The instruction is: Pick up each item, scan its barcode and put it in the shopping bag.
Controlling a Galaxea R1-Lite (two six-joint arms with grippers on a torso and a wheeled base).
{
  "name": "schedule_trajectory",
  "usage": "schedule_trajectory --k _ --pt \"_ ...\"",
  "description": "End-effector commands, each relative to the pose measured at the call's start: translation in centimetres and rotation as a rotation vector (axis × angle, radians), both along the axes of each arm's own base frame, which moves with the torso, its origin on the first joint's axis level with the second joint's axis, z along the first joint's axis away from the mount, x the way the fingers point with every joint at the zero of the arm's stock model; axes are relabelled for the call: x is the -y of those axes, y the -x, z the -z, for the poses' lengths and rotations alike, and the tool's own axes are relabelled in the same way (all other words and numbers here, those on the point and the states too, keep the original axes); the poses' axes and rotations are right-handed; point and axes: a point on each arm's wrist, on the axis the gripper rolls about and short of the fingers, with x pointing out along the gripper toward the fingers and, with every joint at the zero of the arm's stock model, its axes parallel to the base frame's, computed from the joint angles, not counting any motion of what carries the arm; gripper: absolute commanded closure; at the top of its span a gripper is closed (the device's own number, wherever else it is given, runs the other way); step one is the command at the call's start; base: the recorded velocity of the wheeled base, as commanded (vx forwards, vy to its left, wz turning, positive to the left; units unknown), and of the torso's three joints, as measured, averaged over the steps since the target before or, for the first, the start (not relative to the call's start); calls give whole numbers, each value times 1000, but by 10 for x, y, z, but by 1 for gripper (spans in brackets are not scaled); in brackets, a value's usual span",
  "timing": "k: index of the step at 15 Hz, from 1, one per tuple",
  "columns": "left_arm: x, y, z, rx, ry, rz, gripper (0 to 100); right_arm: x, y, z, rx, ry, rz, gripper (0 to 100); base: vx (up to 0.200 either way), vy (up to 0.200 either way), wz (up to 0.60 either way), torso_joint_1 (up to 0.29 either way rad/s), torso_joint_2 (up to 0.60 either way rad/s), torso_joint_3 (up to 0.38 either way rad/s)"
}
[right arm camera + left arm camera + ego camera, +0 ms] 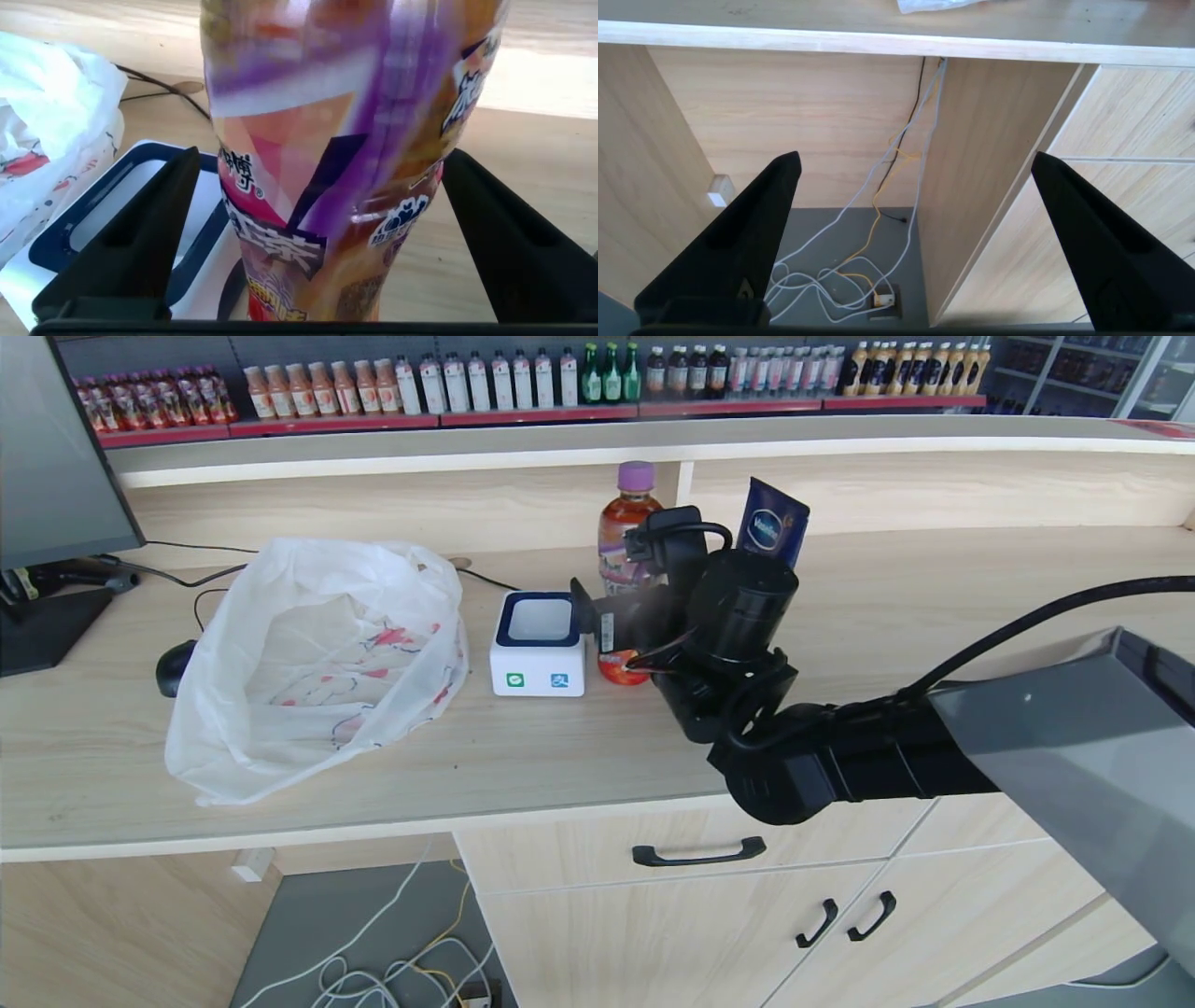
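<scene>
one item, the bottle point(627, 527), is not in hand: my right pincer point(611, 627) is open around its body and it stands upright just beside the scanner point(539, 653), so i judge the scan step to be in progress. bagging is not yet done; the shopping bag point(317, 653) lies open on the counter point(934, 616) past the scanner, and the tube point(773, 523) stands untouched at the rear.
</scene>
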Motion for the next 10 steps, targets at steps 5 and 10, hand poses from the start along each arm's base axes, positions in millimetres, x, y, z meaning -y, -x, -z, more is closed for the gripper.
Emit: schedule_trajectory --k 5,10 --pt "0 0 0 0 0 1 0 2 -9 2 10 2 -9 0 0 0 0 0 0 0" --pt "0 0 0 0 0 -1 0 0 -12 3 15 -2 -7 0 0 0 0 0 0 0"
